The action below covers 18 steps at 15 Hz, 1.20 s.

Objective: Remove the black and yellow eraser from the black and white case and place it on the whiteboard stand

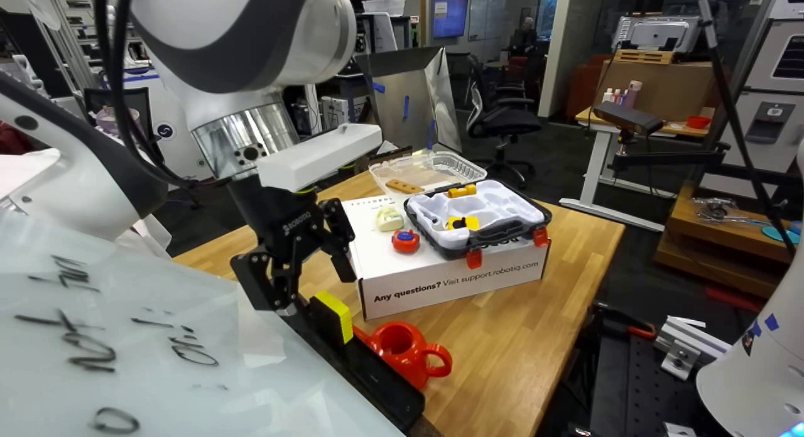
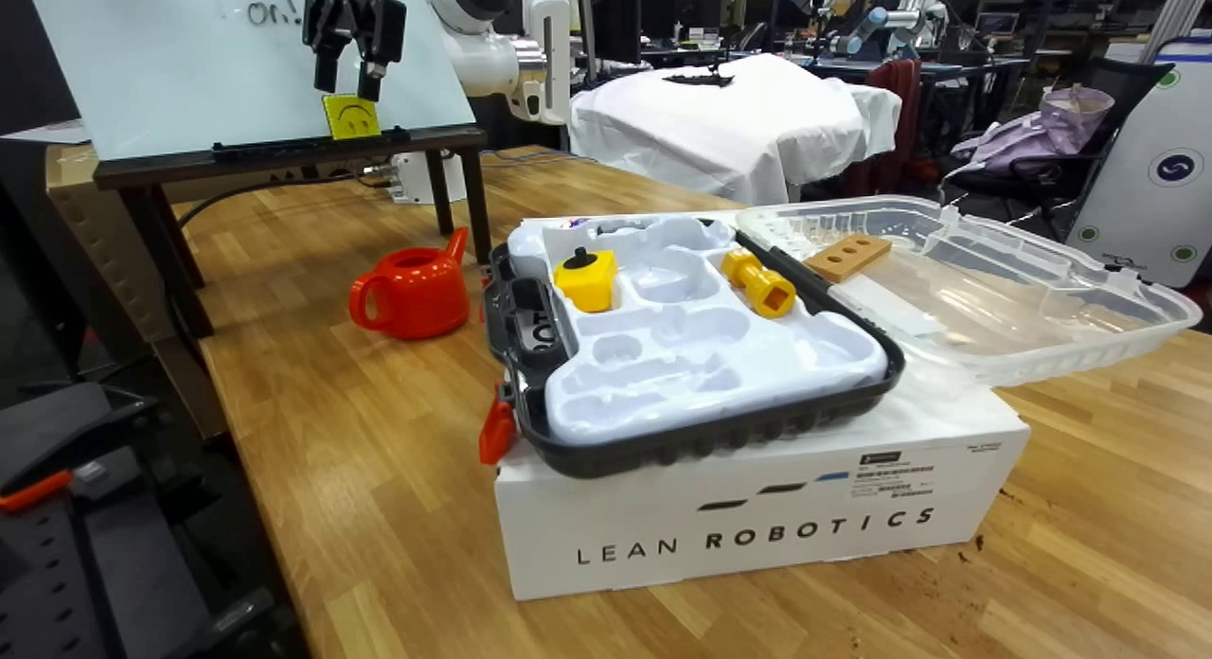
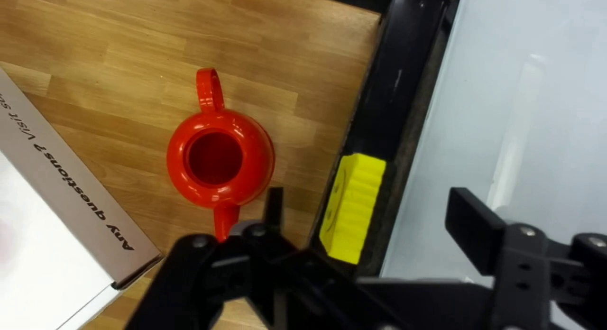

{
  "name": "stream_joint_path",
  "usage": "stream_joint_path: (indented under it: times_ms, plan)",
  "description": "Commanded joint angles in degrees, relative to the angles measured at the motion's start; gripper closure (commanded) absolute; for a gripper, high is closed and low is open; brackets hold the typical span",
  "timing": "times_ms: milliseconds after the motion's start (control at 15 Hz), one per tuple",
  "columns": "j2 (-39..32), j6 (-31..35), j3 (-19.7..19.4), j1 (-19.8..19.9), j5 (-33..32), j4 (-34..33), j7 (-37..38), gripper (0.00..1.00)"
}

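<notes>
The black and yellow eraser stands on the black ledge of the whiteboard stand, seen in both exterior views (image 1: 333, 316) (image 2: 351, 117) and the wrist view (image 3: 354, 209). The whiteboard stand (image 1: 188, 374) has a tilted white board with black writing, also in an exterior view (image 2: 180, 53). My gripper (image 1: 301, 283) is open and empty, just above the eraser and apart from it, also in an exterior view (image 2: 347, 80). In the wrist view its fingers (image 3: 370, 216) are wide apart on either side of the eraser. The black and white case (image 2: 663, 455) lies open, holding yellow pieces.
A red watering can (image 3: 258, 164) stands on the wooden table (image 1: 502, 349) beside the ledge. The case rests on a white cardboard box (image 1: 452, 283). Its clear lid (image 2: 1070, 299) lies open with a wooden block (image 2: 847, 257). A small red piece (image 1: 406, 242) sits on the box.
</notes>
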<state>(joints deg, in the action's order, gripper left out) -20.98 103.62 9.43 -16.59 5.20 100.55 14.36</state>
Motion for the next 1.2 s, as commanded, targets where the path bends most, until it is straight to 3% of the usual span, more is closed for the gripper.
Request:
stream_joint_path:
  times_ms: [0,200,533,600,1133]
  plan:
    - [4.5,0.2,0.1,1.8,-0.1,3.5,-3.5,0.0]
    - [10.2,0.6,-0.7,5.3,3.2,8.0,-6.8,0.0]
    - [20.5,0.4,-5.5,12.0,10.4,16.6,-8.1,0.0]
    - [17.0,-0.3,-4.8,10.9,7.1,12.6,-7.4,0.0]
    - [20.1,-0.3,-5.4,11.8,9.4,16.1,-7.9,0.0]
